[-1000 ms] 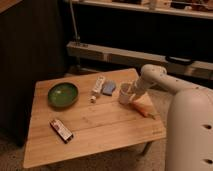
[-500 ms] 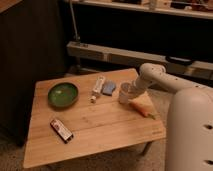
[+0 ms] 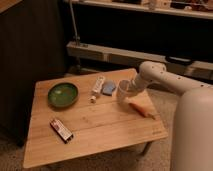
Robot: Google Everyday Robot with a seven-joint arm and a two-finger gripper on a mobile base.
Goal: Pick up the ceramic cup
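One low wooden table (image 3: 100,125), set on a speckled floor before a dark cabinet and a metal shelf rail. On it, toward the left rear: a wide green bowl (image 3: 63,94), upright. Near the front left: a small flat packet (image 3: 61,129), dark with red and white, lying askew. At the rear centre: a white tube (image 3: 98,85) with printed marks, lying on its side, its cap end toward the front. Just beside the tube, to the right: a small blue item (image 3: 109,88), too indistinct to name. To the right of that: the cup (image 3: 123,91), white and plain, upright, at the right rear part of the table. Near the right edge, in front of the cup: an orange item (image 3: 139,108), long and lying flat. The robot's white arm reached in from the right, its elbow above the table's far right corner, and the gripper (image 3: 127,91) sat at the cup, touching or overlapping its right side. Whether the cup stood on the board or hung just clear of it could not be told.
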